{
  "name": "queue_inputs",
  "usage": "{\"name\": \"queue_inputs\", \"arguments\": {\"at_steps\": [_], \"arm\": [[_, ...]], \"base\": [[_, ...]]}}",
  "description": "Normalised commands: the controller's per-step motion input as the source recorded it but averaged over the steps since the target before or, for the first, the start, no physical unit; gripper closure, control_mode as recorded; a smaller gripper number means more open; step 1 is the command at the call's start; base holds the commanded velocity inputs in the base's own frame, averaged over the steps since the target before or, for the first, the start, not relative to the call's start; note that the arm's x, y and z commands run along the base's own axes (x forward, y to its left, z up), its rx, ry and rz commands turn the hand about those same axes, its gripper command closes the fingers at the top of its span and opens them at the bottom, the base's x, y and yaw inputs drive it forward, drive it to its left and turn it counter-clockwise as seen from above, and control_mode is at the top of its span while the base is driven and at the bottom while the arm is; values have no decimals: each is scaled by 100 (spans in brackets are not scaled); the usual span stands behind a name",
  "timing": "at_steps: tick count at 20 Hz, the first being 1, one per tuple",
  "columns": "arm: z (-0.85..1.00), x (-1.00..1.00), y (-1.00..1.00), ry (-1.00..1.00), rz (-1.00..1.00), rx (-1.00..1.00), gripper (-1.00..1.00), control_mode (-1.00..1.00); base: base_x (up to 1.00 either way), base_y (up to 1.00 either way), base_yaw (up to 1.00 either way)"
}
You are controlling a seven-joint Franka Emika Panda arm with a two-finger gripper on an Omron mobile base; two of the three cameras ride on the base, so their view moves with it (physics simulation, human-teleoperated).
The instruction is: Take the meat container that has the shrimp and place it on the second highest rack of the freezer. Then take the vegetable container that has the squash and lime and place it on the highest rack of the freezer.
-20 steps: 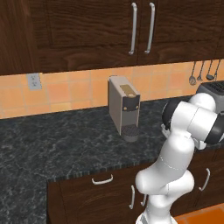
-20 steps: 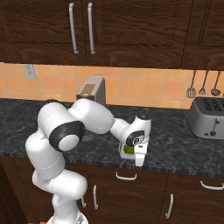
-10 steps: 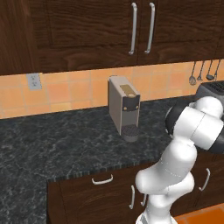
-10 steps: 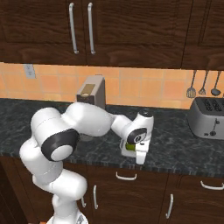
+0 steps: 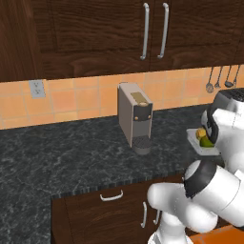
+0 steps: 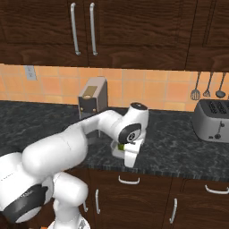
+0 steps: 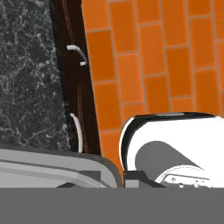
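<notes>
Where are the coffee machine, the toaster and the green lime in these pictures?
coffee machine (image 5: 134,119): left base view, middle of its front face.
toaster (image 6: 212,120): right base view, its silver side.
lime (image 5: 207,141): left base view, the green ball's visible side, in the tray.

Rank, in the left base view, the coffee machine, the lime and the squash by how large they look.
1. coffee machine
2. lime and squash: look alike in size, both partly hidden by the arm, so unranked.

The glossy white, rounded robot arm (image 6: 67,152) has thick tubular links. Dark grey bands ring its joints. A black disc caps one joint.
</notes>
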Motion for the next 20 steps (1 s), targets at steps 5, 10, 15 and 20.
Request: {"name": "queue_inputs", "arguments": {"at_steps": [5, 10, 15, 20], "arm": [[77, -69, 85, 0, 12, 0, 100, -100], [83, -29, 93, 1, 22, 0, 100, -100], [59, -35, 89, 3, 14, 0, 100, -100], [58, -38, 75, 15, -2, 13, 100, -100]], "base": [[0, 0, 0], [0, 0, 0], [0, 0, 0], [0, 0, 0]]}}
